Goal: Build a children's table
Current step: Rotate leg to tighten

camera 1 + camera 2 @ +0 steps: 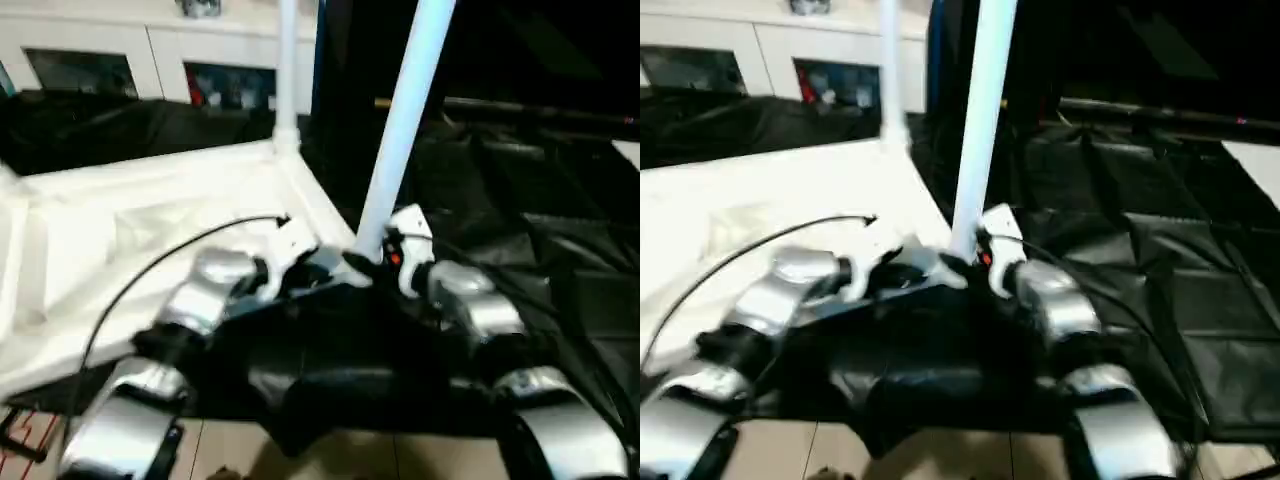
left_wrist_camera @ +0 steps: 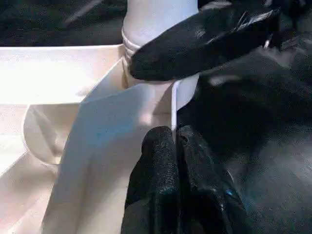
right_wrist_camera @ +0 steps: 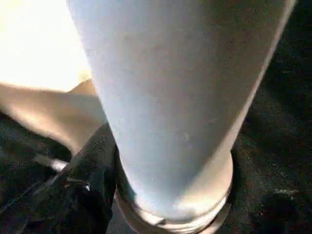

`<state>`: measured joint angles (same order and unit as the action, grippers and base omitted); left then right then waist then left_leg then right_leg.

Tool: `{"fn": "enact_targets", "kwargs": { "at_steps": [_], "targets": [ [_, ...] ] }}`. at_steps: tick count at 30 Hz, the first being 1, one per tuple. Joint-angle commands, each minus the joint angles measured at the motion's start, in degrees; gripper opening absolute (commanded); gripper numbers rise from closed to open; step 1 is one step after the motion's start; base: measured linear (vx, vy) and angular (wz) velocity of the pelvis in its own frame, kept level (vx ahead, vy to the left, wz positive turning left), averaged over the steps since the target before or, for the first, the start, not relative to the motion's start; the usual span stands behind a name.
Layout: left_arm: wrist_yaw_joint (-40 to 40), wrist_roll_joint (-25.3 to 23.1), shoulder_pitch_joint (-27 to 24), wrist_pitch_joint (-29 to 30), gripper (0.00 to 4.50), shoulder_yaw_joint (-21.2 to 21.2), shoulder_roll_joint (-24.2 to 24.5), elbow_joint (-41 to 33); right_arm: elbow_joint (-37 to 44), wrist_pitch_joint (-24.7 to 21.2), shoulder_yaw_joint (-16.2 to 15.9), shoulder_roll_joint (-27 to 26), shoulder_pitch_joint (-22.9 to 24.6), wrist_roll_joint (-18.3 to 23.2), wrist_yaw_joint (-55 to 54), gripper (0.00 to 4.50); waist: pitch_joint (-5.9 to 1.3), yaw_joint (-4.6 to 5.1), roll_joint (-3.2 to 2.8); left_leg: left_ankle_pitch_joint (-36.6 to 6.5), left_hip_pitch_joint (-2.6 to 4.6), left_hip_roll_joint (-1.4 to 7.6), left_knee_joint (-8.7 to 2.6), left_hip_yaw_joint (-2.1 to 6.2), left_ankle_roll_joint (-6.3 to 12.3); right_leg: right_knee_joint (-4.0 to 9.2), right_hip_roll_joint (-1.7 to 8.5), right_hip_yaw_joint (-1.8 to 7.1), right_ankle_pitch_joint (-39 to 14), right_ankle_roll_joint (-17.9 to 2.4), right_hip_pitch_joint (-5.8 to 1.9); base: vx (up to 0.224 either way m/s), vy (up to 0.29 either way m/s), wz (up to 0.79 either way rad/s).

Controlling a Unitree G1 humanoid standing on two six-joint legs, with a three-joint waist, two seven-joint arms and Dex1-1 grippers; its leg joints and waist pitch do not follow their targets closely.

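The children's table (image 1: 150,215) lies upside down in front of me, ribbed underside up, on black sheeting (image 1: 560,270). Its near corner socket sits just ahead of my two wrists, and a white leg (image 1: 400,130) rises out of that socket, leaning slightly away from upright. A second leg (image 1: 287,75) stands in the far corner socket, beyond the first.

My left gripper (image 2: 174,141) is at the near socket, its fingers (image 2: 156,165) pressed together on the thin white edge of the tabletop's rim just below the leg's ringed base. My right gripper (image 1: 395,262) is at the foot of that same leg; one of its black fingers (image 2: 204,41) lies across the leg where it enters the socket, touching it. From my right wrist the leg's tube stands close before the camera, and I cannot tell whether the right fingers are clamped on it or merely set around it.

Behind the table stands a white cabinet (image 1: 130,45) with glass doors.
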<state>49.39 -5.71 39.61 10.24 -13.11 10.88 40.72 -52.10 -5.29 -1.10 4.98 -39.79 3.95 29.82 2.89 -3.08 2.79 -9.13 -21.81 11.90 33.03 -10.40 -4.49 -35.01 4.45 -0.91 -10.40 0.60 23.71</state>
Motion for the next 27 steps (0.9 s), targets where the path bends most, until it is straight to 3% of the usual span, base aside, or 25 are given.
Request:
{"fn": "enact_targets", "kwargs": {
  "at_steps": [1,5,10,16,17,18,20,21,25,27],
  "targets": [
    [-3.4,0.3,2.5,-0.3,0.00,-1.2,-5.2,0.5,-5.2,-0.5,-2.8,-4.6,0.4,-2.9,-3.9,3.28,-3.46,0.04,-0.33,-19.2,1.22,0.77,-4.14,0.18,-1.73,4.98,2.52,1.07,-18.7,-10.1,-1.70,0.000,0.000,0.00],
    [-3.2,0.4,2.6,-0.7,0.00,-1.2,-6.1,0.6,-5.9,1.7,-3.2,-5.6,-0.3,-2.9,-2.3,3.48,-3.59,-0.15,-0.29,-18.3,1.05,0.79,-4.07,0.11,-0.65,4.74,2.52,1.07,-15.4,-10.6,-2.00,0.000,0.000,0.00],
    [2.6,1.3,0.9,-1.6,0.00,-2.4,-3.5,-2.0,-2.8,3.6,-4.3,-3.3,0.1,-2.2,5.5,4.08,-3.61,-0.31,-0.29,-17.8,0.95,0.86,-4.06,0.09,0.33,4.62,2.49,1.05,-14.0,-11.1,-2.22,0.000,0.000,0.00],
    [9.7,2.5,-0.8,-2.7,0.00,-2.9,-0.1,-4.1,1.3,5.1,-6.6,1.3,2.6,-1.6,18.7,4.08,-3.92,-0.39,-0.28,-12.2,0.69,0.86,-3.60,-0.11,2.30,3.65,2.39,0.99,-4.7,-13.6,-2.78,0.000,0.000,0.00],
    [11.7,3.0,-1.2,-3.1,0.00,-3.0,0.8,-4.8,2.7,4.9,-7.0,2.5,3.3,-1.0,21.7,4.08,-4.11,-0.64,-0.32,-10.4,0.68,0.88,-3.28,-0.17,3.73,3.14,2.35,0.97,-0.3,-14.8,-3.15,0.000,0.000,0.00],
    [13.1,3.3,-1.4,-3.0,0.00,-3.1,1.5,-5.4,3.7,4.4,-7.1,3.2,3.7,-0.5,24.0,4.08,-4.06,-0.50,-0.27,-9.7,0.69,0.87,-3.26,-0.27,4.41,3.01,2.17,0.92,1.1,-15.4,-3.05,0.000,0.000,0.00],
    [15.8,3.3,-1.9,-3.5,0.00,-3.8,3.0,-6.5,5.8,2.5,-7.3,4.8,4.4,0.7,28.6,4.08,-4.03,-0.56,-0.28,-10.1,0.81,0.90,-3.25,-0.29,4.79,3.10,2.24,0.88,0.7,-15.7,-3.10,0.000,0.000,0.00],
    [17.7,3.4,-2.3,-3.6,0.00,-4.2,4.1,-7.2,7.3,1.4,-7.7,6.0,4.9,1.3,31.7,4.08,-3.75,-0.95,-0.40,-12.1,0.97,1.25,-3.46,-0.36,4.61,3.37,2.22,0.81,-2.2,-15.8,-3.03,0.000,0.000,0.00],
    [20.6,3.6,-2.7,-3.4,0.00,-4.5,5.7,-8.0,9.5,0.2,-8.7,8.0,5.8,1.8,36.2,4.08,-3.47,-1.33,-0.51,-16.0,1.31,1.45,-3.76,-0.45,2.38,3.86,2.34,0.87,-9.0,-15.0,-2.48,0.000,0.000,0.00],
    [22.3,3.9,-3.0,-3.5,0.00,-4.6,6.7,-8.5,11.6,-0.8,-9.8,9.6,6.6,1.7,39.5,3.94,-3.38,-1.71,-0.41,-17.3,1.31,1.44,-3.94,-0.36,1.38,4.13,2.48,1.02,-12.6,-13.5,-2.35,0.000,0.000,0.00]
  ]
}}
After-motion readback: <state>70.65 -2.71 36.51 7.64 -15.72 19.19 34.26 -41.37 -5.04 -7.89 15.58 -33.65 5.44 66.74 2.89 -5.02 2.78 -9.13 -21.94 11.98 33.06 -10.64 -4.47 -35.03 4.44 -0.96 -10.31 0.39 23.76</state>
